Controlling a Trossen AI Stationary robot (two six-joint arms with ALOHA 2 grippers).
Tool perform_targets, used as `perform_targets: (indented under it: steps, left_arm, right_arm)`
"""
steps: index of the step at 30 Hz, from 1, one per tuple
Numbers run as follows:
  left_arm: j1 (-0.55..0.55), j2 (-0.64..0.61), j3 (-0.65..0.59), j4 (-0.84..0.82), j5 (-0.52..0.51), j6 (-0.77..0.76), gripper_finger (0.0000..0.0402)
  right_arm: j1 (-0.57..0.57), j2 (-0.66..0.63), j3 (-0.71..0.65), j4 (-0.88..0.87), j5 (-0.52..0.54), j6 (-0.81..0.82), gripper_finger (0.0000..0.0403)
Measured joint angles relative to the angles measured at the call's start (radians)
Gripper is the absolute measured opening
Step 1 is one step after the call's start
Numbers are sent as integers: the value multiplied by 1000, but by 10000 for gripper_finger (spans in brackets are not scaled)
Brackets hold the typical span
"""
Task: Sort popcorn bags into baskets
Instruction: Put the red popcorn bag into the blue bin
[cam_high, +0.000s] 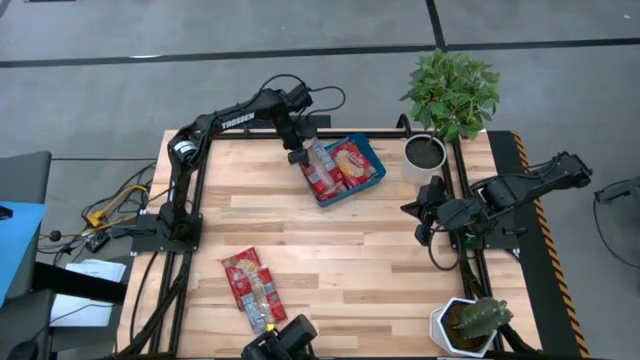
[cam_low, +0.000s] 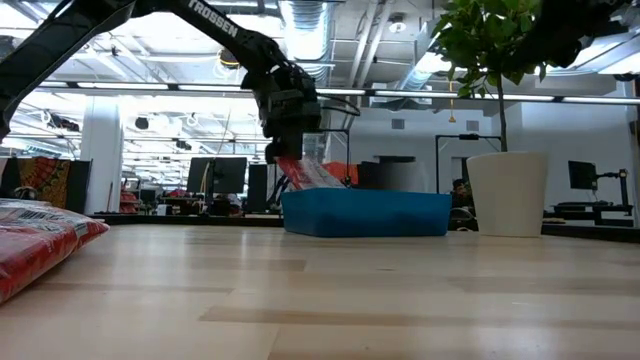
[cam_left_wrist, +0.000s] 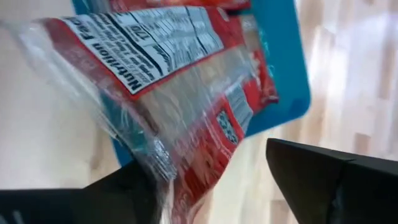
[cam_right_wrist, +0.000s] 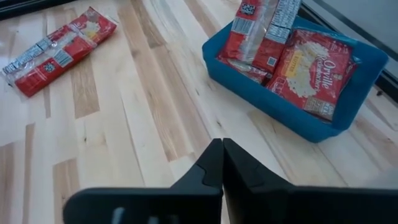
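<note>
A: Status of the left gripper (cam_high: 297, 156), please.

B: You are seeing it poised over the far-left corner of the teal basket (cam_high: 372, 152), at the far side of the table (cam_high: 350, 250). In the left wrist view its fingers (cam_left_wrist: 323, 177) are standing apart, with the silvery-backed popcorn bag (cam_left_wrist: 161, 93) lying against one finger only, its nutrition label facing the camera. The claw is spread, so the grip looks released or nearly so.

A: Where is that bag sitting?

B: It is leaning tilted, lower end inside the basket and upper end rising above the rim toward the gripper. It is probably resting that way because a packet showing its cream-yellow picture (cam_right_wrist: 314, 71) is already lying flat in the basket and taking up the floor.

A: And the right gripper (cam_high: 425, 222)?

B: It is waiting at the table's right edge, beside the white plant pot (cam_high: 424, 156). Its fingers are pressed together on nothing.

A: What are you still having to sort?

B: Two or more bags (cam_high: 254, 290) are lying in a stack near the table's front edge, well apart from the basket. You are judging the task as partly done.
</note>
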Motion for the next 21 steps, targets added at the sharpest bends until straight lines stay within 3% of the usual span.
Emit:
perform_targets:
  steps: [6,13,17,21]
  left_arm:
    - [-18,-2,44,39,-34,-3,276]
    - [-88,-4,44,62,-380,71,275]
    - [-102,-3,43,139,-464,42,265]
    - [-103,-3,43,182,-484,-9,248]
  right_arm:
    - [0,0,0,0,1,2,20]
    - [0,0,0,0,3,10,26]
    - [0,2,0,0,4,10,18]
    - [0,10,0,-17,4,16,16]
